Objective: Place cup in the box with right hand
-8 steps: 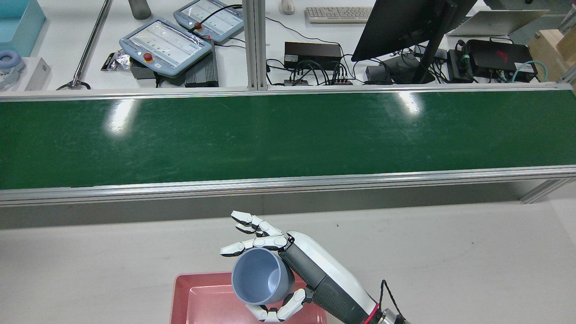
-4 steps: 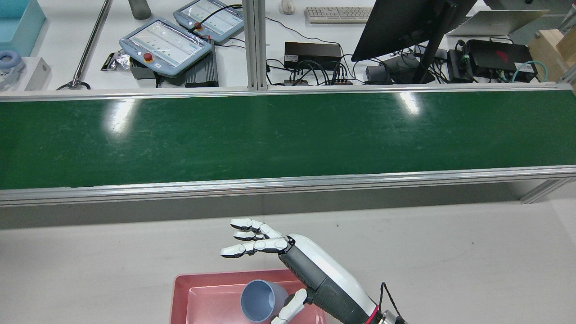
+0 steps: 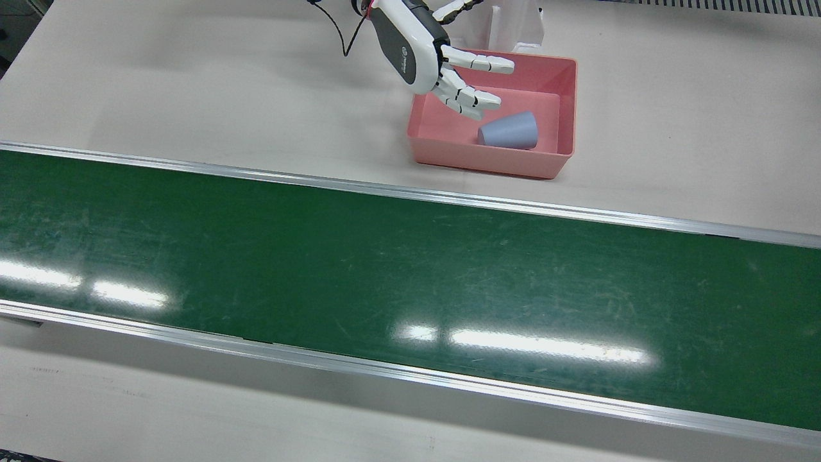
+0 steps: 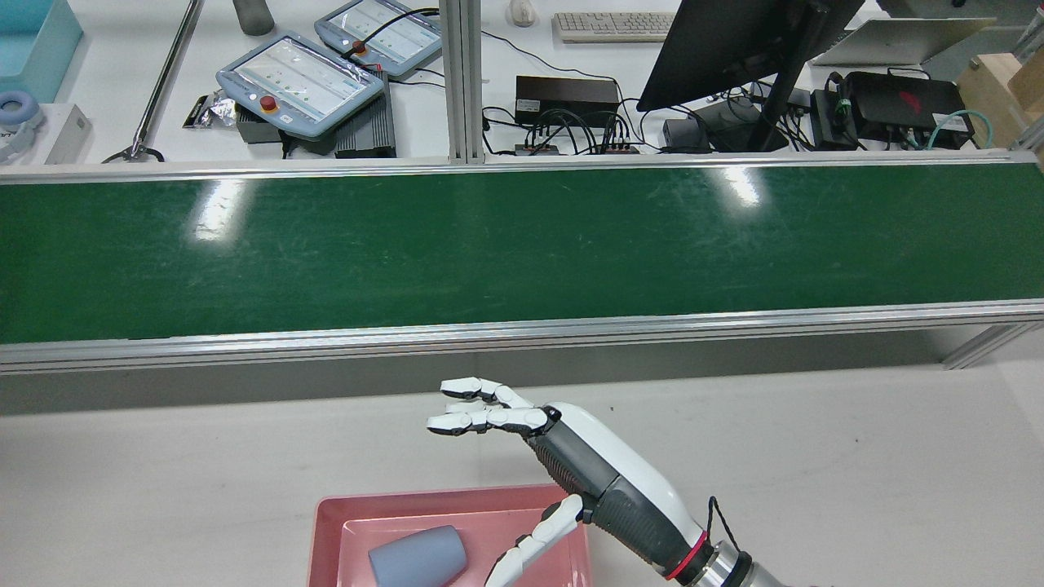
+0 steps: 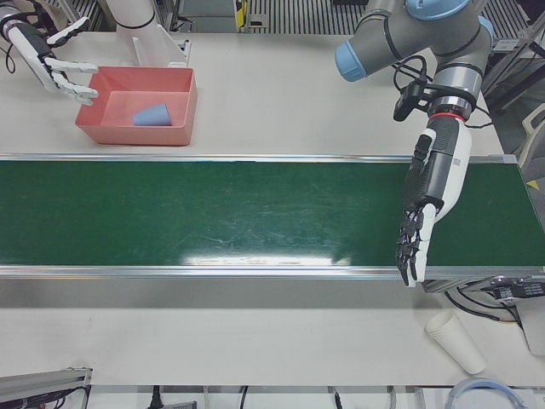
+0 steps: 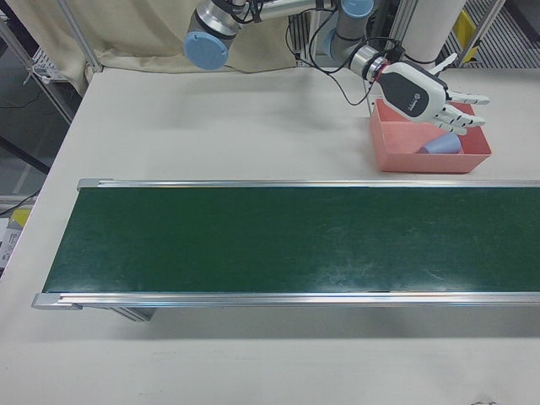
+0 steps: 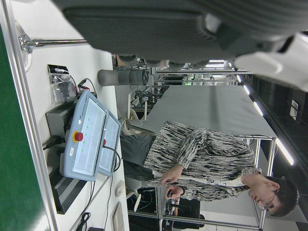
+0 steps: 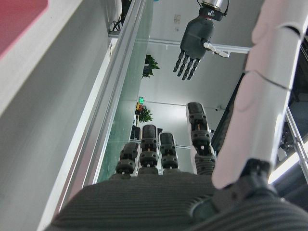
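A grey-blue cup [image 3: 508, 131] [image 4: 418, 556] [image 5: 153, 115] [image 6: 439, 145] lies on its side inside the pink box [image 3: 490, 163] [image 4: 326, 530] [image 5: 136, 135] [image 6: 426, 160], apart from any finger. My right hand [image 3: 442, 70] [image 4: 563, 456] [image 5: 53, 64] [image 6: 430, 97] hovers open over the box's edge nearest its arm, fingers spread and holding nothing. My left hand [image 5: 430, 204] [image 8: 195, 45] hangs open over the far end of the green belt, its fingers pointing out nearly level.
The green conveyor belt [image 3: 385, 269] runs across the table beside the box. A stack of paper cups [image 5: 456, 341] lies on the operators' side. Teach pendants [image 4: 302, 77] and a monitor [image 4: 734, 41] stand beyond the belt. A person [image 7: 207, 163] stands there.
My right hand let go of the cup, which fell into the box and rolled onto its side. The hand opened wide and drew back slightly toward its arm.
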Robot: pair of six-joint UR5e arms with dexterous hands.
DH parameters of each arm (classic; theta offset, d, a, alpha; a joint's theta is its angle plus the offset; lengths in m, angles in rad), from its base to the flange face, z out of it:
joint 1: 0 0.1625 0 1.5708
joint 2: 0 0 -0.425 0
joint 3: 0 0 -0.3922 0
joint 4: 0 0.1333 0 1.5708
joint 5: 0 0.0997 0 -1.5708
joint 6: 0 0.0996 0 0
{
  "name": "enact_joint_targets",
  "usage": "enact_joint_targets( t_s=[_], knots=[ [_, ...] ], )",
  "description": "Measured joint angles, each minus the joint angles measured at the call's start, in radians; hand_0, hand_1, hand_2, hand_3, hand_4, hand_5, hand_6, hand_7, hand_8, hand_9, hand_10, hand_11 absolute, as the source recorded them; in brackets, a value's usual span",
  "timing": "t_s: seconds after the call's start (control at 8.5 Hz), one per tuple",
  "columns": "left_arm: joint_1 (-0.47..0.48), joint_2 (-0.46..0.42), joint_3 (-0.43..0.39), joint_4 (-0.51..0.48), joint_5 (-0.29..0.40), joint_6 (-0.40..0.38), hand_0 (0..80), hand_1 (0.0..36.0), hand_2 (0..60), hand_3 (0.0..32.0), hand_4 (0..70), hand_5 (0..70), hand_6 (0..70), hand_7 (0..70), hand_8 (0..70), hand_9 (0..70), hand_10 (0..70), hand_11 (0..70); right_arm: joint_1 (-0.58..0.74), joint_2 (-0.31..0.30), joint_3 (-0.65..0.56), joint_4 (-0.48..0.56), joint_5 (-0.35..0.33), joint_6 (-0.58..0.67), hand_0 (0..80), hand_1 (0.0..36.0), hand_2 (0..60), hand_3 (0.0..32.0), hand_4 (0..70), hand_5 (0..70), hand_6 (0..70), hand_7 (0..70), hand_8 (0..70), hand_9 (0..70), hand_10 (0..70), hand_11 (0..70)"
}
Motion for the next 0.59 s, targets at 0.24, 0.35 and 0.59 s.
enact_joint_targets(
  t_s=[0.24, 0.35, 0.59],
  knots=[
    [0.000, 0.000, 0.000, 0.000, 0.000, 0.000, 0.0, 0.0, 0.0, 0.0, 0.0, 0.0, 0.0, 0.0, 0.0, 0.0, 0.0, 0.0, 0.182, -0.079, 0.014, -0.008, -0.075, 0.155, 62.1, 20.7, 5.0, 0.0, 22.4, 9.2, 8.8, 29.3, 15.5, 24.0, 7.5, 13.2],
    [0.000, 0.000, 0.000, 0.000, 0.000, 0.000, 0.0, 0.0, 0.0, 0.0, 0.0, 0.0, 0.0, 0.0, 0.0, 0.0, 0.0, 0.0, 0.320, -0.112, 0.010, -0.011, -0.151, 0.221, 60.3, 23.5, 12.7, 0.0, 19.8, 9.2, 9.1, 30.6, 15.6, 24.3, 7.9, 13.7],
    [0.000, 0.000, 0.000, 0.000, 0.000, 0.000, 0.0, 0.0, 0.0, 0.0, 0.0, 0.0, 0.0, 0.0, 0.0, 0.0, 0.0, 0.0, 0.562, -0.195, -0.042, -0.016, -0.250, 0.385, 62.0, 18.1, 0.0, 0.0, 18.3, 9.5, 8.9, 28.9, 15.8, 24.4, 9.5, 16.1]
  ],
)
